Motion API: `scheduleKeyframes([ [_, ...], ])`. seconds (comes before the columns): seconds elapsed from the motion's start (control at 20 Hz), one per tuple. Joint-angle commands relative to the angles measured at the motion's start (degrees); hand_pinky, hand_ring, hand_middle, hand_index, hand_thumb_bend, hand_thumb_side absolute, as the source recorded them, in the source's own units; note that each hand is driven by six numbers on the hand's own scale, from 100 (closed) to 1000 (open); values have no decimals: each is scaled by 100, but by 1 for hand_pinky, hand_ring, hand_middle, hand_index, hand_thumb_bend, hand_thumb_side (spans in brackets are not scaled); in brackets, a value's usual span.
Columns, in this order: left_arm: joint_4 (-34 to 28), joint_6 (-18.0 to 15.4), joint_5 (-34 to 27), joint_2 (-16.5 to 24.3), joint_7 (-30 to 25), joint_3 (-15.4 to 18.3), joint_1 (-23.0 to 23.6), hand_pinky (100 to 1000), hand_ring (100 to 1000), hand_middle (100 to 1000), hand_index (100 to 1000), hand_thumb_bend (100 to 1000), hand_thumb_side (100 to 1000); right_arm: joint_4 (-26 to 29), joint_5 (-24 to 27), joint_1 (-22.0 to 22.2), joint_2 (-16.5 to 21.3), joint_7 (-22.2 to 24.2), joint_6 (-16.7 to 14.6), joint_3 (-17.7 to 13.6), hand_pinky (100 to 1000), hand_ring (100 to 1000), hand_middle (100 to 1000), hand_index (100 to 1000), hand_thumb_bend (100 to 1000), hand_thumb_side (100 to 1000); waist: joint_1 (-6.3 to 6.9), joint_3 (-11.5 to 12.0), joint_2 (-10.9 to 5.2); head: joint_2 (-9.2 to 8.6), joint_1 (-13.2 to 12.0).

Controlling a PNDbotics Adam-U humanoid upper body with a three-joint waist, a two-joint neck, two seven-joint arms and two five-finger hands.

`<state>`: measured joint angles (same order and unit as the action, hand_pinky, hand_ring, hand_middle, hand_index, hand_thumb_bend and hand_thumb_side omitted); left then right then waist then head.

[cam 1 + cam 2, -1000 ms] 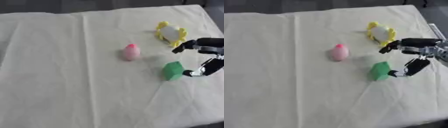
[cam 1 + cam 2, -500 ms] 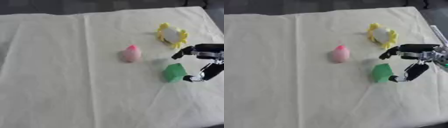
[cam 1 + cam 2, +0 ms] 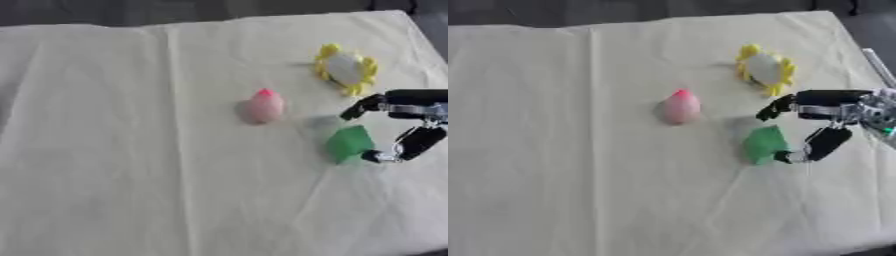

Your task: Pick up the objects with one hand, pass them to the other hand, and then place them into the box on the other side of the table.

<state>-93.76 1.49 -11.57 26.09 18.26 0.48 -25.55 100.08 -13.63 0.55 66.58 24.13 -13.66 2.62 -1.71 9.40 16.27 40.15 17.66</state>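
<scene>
Since a second ago I've brought the right robot hand (image 3: pixel 404 131) down slightly beside the green block; nothing else has shifted.

Left eye view: green block (image 3: pixel 350 143) sits right of centre on the cream-covered bench (image 3: pixel 131 165). Right robot hand is at its 3 o'clock, spread: one digit arches over toward the block's 12 o'clock, another hooks in low, tip touching or just short of the 4 o'clock corner. Not pinching yet. Pink egg-shaped toy (image 3: pixel 262 106) at the block's 10 o'clock, apart. Yellow flower-shaped toy (image 3: pixel 346 70) at 12 o'clock, well apart. No left robot hand and no box in frame.

Right eye view: same layout. Clear daylight shows between the upper finger (image 3: pixel 776 107) and the block's top, so nothing is being held.

Handling guess: block looks small, light, rigid, faceted, likely plastic or foam. Smooth faces could slip, and a push from one side will skate it on the cloth. I'd pinch across two opposite flat faces, mid-height, leaving one end exposed for the handover.
</scene>
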Motion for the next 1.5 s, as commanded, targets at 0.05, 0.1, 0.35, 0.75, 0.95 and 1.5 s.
scheduleKeyframes([
  [0.05,-118,2,-23,75,-13,9,-82,731,705,635,756,100,802,-74,-49,-57,105,-5,14,-60,940,870,836,924,363,376,72,7,13,-78,23],
  [0.1,-118,3,-23,76,-12,11,-82,731,704,635,756,100,802,-94,-65,-57,99,-2,8,-61,940,870,837,923,366,379,70,9,16,-80,26],
  [0.35,-124,3,-25,72,-13,8,-94,731,703,634,756,100,802,-154,-127,-61,58,40,-32,-46,939,868,823,919,364,396,67,23,36,-88,55],
  [0.75,-131,8,-27,68,-19,1,-108,732,702,634,756,100,802,-213,-20,-108,-16,133,-21,16,931,848,729,845,310,364,69,57,65,-100,86],
  [0.95,-134,12,-27,67,-20,0,-111,732,701,633,756,100,801,-261,139,-138,-52,54,120,41,921,815,628,760,223,333,64,73,69,-104,88],
  [1.5,-147,17,-26,86,-20,-2,-111,733,699,632,755,100,796,-110,359,37,-97,-320,415,-23,880,672,459,588,100,305,63,53,42,-126,112],
])
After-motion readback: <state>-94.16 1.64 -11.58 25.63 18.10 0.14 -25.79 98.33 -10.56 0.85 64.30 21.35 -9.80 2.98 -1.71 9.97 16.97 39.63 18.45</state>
